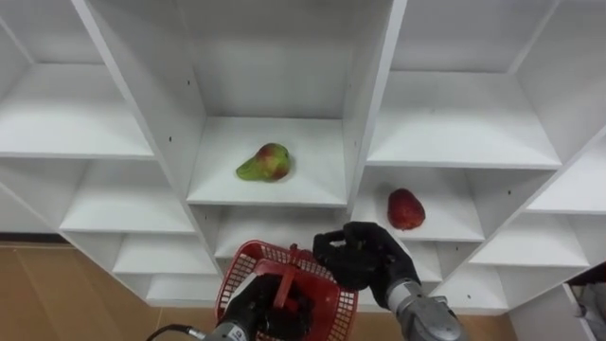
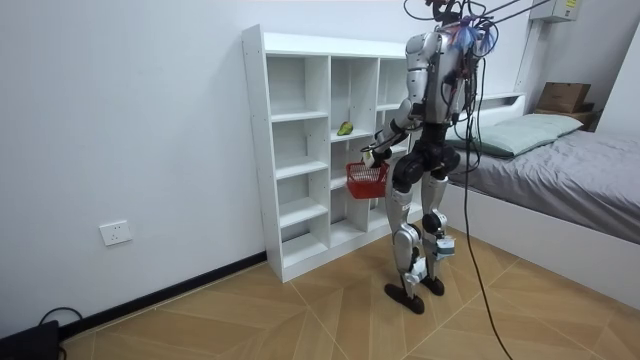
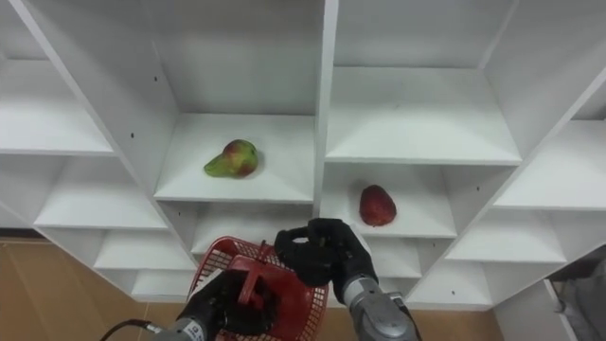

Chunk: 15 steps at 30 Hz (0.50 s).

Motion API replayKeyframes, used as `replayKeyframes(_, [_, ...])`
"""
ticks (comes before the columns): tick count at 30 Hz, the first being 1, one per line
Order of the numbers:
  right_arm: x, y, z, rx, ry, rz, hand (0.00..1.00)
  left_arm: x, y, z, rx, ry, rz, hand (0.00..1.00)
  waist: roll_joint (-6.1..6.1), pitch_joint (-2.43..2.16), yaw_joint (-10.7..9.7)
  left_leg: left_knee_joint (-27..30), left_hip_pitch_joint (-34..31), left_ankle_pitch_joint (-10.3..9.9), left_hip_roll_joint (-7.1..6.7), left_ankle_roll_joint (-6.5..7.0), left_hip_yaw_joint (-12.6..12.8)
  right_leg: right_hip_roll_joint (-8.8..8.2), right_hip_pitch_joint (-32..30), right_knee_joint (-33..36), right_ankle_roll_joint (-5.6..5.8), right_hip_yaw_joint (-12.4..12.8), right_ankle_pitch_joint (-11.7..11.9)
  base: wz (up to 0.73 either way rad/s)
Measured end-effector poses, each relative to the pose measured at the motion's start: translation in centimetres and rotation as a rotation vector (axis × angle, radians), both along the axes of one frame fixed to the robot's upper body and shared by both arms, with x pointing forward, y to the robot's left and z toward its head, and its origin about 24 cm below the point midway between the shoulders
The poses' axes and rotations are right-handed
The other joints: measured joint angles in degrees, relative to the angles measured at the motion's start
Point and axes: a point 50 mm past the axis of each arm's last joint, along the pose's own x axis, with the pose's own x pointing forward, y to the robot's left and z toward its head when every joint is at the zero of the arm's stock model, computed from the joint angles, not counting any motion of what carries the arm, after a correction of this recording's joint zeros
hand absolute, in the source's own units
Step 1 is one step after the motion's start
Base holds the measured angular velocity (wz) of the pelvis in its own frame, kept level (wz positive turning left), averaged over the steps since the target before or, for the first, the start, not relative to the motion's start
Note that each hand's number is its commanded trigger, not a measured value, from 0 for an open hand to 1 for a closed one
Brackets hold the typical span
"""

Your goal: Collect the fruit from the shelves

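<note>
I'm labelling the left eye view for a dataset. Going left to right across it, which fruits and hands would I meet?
pear → right hand → red fruit. The left hand and the red basket sit below the pear and overlap it sideways, so they are left out.

— We see a silver-grey body with darker joints and black soles in the room view, don't we?
— We do, and dark cables and straps rising from its shoulders.
— Closer in, we find the right hand (image 1: 365, 256) black, on a ribbed grey metal wrist.
— We find the left hand (image 1: 251, 308) black too, with a thin dark cable looping beside its forearm.
</note>
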Motion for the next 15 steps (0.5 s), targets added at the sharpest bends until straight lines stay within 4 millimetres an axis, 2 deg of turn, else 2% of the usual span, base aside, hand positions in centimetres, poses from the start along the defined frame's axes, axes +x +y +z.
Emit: replayKeyframes(15, [-0.22, 0.48, -0.13, -0.005, 0.005, 0.018, 1.0, 0.02, 0.05, 0.01, 0.002, -0.001, 0.0, 1.0, 0.01, -0.09, 0.3, 0.25, 0.0, 0.01, 0.02, 0.0, -0.18, 0.0, 0.13, 0.06, 0.0, -0.06, -0.01, 0.0])
